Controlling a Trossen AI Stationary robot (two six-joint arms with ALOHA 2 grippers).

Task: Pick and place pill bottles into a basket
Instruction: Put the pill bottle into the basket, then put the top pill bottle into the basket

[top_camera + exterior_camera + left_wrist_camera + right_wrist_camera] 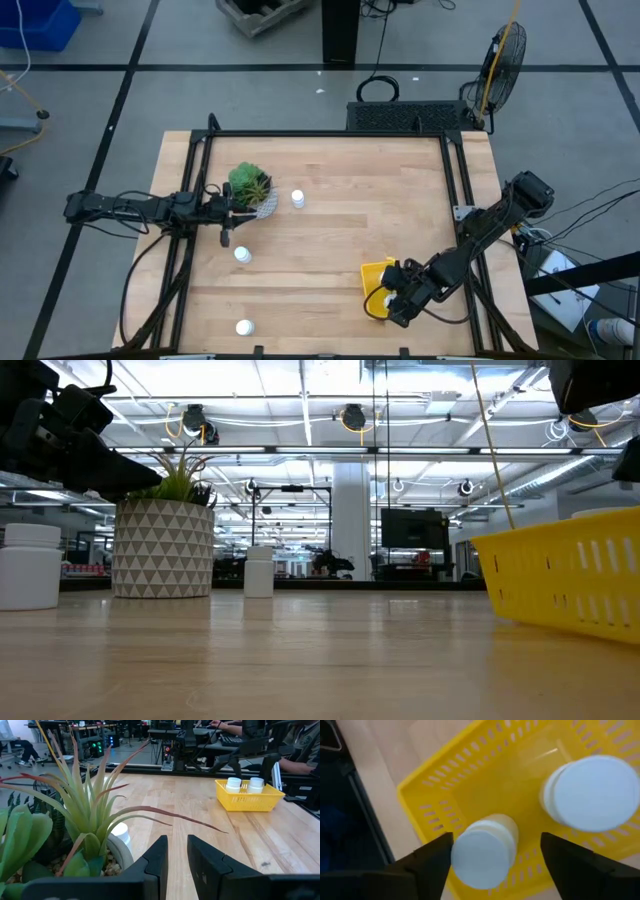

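Under the right fingers [492,857], basket [440,795] partly hidden.

High view: straight down over the whole worktop [340,230]. Low view: level across its surface toward the room. Left wrist view: across the plant [75,820] to the basket [248,800]. Right wrist view: close above that basket.

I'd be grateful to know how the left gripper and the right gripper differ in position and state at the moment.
The left gripper sits beside the potted plant, while the right gripper hangs over the yellow basket. The left gripper's fingers are slightly open and empty; the right gripper's fingers stand open, a pill bottle between them in the basket. Both are dark two-finger grippers.
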